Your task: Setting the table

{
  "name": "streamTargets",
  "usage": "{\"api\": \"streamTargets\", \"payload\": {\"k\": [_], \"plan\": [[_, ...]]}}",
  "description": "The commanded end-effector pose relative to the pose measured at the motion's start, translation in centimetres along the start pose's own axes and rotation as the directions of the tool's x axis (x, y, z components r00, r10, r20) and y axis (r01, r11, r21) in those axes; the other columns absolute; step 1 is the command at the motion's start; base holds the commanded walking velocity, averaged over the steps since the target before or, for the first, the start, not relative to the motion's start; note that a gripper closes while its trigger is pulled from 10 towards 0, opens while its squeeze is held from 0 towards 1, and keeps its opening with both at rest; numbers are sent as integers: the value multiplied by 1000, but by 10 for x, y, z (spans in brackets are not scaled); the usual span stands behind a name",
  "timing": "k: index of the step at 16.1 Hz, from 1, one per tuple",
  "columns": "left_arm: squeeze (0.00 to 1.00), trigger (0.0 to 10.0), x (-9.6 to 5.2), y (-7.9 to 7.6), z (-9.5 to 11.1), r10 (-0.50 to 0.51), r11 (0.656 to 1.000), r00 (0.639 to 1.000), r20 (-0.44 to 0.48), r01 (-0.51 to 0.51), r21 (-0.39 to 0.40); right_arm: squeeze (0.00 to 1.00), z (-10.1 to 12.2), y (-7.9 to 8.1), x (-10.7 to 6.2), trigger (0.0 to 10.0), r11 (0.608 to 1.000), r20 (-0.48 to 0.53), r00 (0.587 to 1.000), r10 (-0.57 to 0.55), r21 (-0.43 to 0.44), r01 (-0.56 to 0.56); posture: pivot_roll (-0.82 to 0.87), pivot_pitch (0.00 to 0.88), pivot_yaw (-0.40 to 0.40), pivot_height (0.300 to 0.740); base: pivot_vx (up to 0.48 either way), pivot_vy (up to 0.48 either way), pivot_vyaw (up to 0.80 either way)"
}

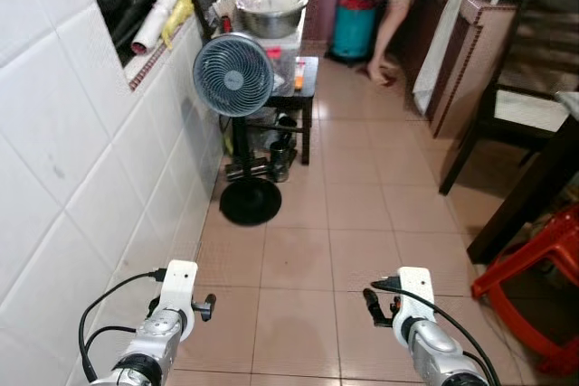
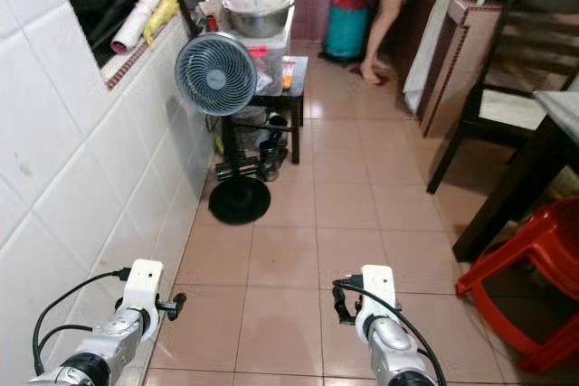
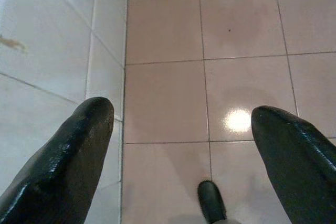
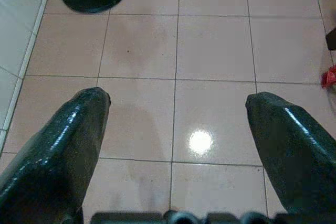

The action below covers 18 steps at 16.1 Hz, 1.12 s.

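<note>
Both arms are held low over the pink tiled floor [image 1: 298, 250]. My left gripper [image 3: 181, 113] is open, with bare tiles and the foot of the white tiled wall between its fingers. My right gripper [image 4: 178, 100] is open too and holds nothing. The left arm [image 1: 163, 323] runs close along the wall and the right arm [image 1: 425, 336] is over the middle of the floor. A dark dining table [image 1: 543, 178] stands at the right edge, with a dark wooden chair [image 1: 529, 61] behind it. A large metal bowl [image 1: 271, 17] piled with white items sits far ahead.
A standing fan [image 1: 233, 74] on a round black base [image 1: 251, 201] stands by the wall [image 1: 81, 160], beside a small black table [image 1: 303, 88]. A red plastic stool [image 1: 543, 268] lies low at the right. A person [image 1: 391, 6] stands at the far counter near a teal gas cylinder [image 1: 353, 29].
</note>
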<state>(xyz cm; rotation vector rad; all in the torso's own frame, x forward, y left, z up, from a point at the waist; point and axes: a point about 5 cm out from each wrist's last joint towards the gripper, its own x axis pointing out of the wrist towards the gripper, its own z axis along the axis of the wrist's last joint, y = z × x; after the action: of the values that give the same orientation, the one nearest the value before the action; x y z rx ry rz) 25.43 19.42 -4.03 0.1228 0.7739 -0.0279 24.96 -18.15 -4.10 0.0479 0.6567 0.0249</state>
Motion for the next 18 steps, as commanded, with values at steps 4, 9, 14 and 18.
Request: {"api": "streamTargets", "payload": {"k": [4, 9, 14, 18], "plan": [[0, 10000, 0, 3, 3, 9, 1000, 1000, -3, -9, -1, 0, 2, 2, 2, 10000, 1000, -12, 1000, 5, 12, -5, -63, 0, 5, 740, 398, 0, 0], [0, 10000, 0, 4, 3, 9, 1000, 1000, -4, -9, -10, 0, 0, 2, 1, 10000, 1000, -17, 1000, 3, 24, -2, -67, 0, 4, 740, 407, 0, 0], [0, 10000, 0, 4, 1, 12, 1000, 1000, -7, -12, -17, 0, -3, 1, 0, 10000, 1000, -24, 1000, 5, 26, -5, -65, 0, -1, 740, 406, 49, 0], [0, 10000, 0, 3, -1, 12, 1000, 1000, -9, -13, -23, 0, -6, 0, -1, 10000, 1000, -34, 999, 5, 20, -4, -67, 0, -5, 740, 353, 325, 0]]}}
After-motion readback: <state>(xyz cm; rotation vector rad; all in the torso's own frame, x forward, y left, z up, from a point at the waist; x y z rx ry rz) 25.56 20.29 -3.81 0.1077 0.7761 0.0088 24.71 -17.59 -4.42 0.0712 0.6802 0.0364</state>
